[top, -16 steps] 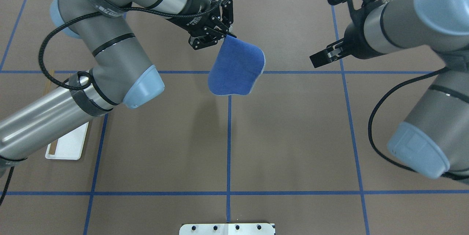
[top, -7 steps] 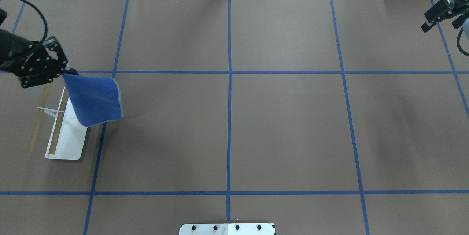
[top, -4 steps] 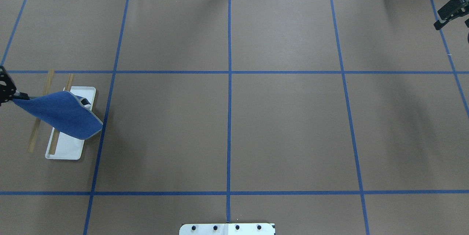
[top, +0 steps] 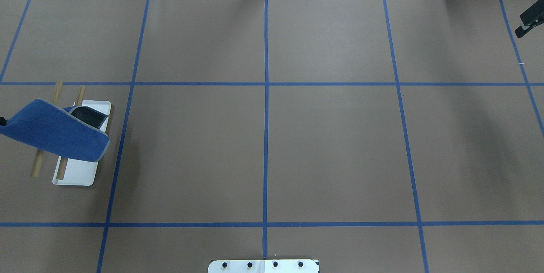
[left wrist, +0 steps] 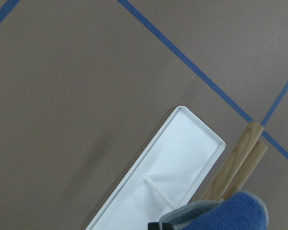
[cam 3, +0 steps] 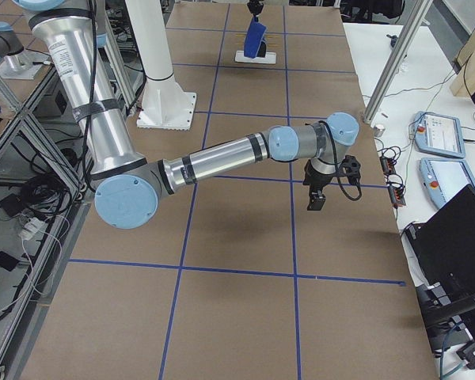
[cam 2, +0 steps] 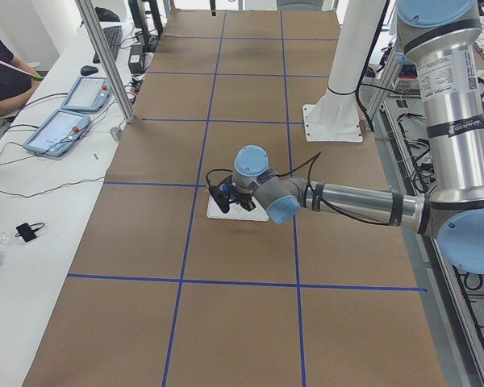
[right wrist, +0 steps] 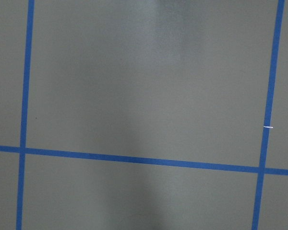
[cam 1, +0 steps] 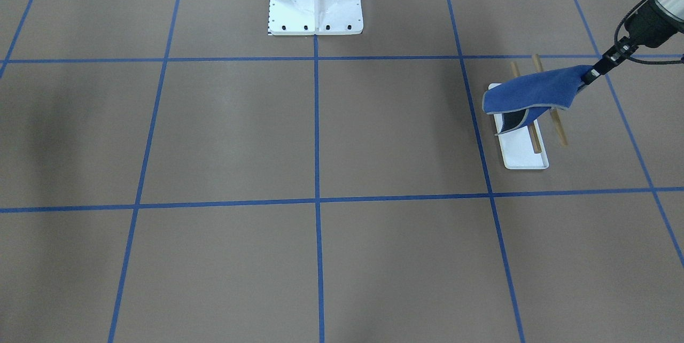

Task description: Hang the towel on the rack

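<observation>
The royal-blue towel [cam 1: 529,94] lies across the two tan rods [cam 1: 557,125] of the rack, whose white tray base [cam 1: 522,151] stands on the table. One end of the towel hangs over the tray and shows its dark grey underside [top: 87,115]. My left gripper [cam 1: 589,76] is shut on the towel's other corner, out past the outer rod. The left wrist view shows the tray [left wrist: 173,158], the rods [left wrist: 236,160] and the towel [left wrist: 235,213]. My right gripper [top: 522,29] is at the overhead view's right edge, empty; its fingers show as one dark bar.
The large white bolted pedestal [cam 1: 315,4] stands at the robot's side of the table. Blue tape lines grid the brown tabletop. A bench with tablets [cam 2: 68,121] and a metal post [cam 2: 105,56] run along the far side.
My left gripper has carried the towel from the table's middle to the rack and laid it over the rods, then moved further left. My right gripper has drawn back to the right edge.
</observation>
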You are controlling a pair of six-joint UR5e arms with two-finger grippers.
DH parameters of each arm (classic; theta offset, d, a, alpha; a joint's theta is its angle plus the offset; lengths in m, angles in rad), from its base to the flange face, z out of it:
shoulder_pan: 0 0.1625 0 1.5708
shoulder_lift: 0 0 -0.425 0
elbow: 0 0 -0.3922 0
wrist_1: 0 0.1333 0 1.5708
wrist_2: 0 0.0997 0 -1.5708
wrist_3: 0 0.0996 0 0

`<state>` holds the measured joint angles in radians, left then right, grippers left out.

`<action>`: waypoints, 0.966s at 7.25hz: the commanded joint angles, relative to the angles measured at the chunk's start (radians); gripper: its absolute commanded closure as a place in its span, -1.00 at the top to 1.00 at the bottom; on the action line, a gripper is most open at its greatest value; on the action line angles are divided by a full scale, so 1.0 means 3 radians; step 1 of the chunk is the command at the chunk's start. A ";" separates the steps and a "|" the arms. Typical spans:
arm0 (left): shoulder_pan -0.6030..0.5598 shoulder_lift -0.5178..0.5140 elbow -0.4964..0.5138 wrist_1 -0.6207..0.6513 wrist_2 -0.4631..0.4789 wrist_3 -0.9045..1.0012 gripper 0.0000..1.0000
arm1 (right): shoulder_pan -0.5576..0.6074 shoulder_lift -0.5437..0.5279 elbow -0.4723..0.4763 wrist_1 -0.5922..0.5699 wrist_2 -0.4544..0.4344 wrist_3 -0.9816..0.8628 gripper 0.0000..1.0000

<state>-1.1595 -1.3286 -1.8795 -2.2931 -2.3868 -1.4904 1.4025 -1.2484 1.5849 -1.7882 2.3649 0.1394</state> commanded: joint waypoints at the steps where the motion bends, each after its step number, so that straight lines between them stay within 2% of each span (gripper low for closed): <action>1: -0.0011 -0.0025 0.0083 -0.0006 0.0020 0.0008 -1.00 | 0.0014 -0.0006 -0.0001 0.0004 -0.0004 -0.0004 1.00; 2: -0.0016 -0.0030 0.0129 -0.0046 0.0030 0.0084 0.38 | 0.0014 -0.0001 -0.0001 0.0004 -0.0014 0.0001 1.00; 3: -0.0041 -0.0030 0.0154 -0.0057 0.0030 0.0130 0.46 | 0.0019 -0.0006 -0.0001 0.0004 -0.0019 0.0031 1.00; 4: -0.0052 -0.0030 0.0160 -0.0057 0.0030 0.0131 0.85 | 0.0019 -0.0026 0.0009 0.0009 -0.0019 0.0016 1.00; 5: -0.0097 -0.0025 0.0175 -0.0057 0.0036 0.0131 0.97 | 0.0019 -0.0032 0.0019 0.0009 -0.0019 0.0016 1.00; 7: -0.0342 -0.0020 0.0307 -0.0031 0.0030 0.0766 0.97 | 0.0044 -0.0072 0.0035 0.0009 -0.0034 0.0052 1.00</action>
<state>-1.2176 -1.3359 -1.8157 -2.3063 -2.3767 -1.3808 1.4119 -1.2596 1.5947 -1.7856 2.3576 0.1521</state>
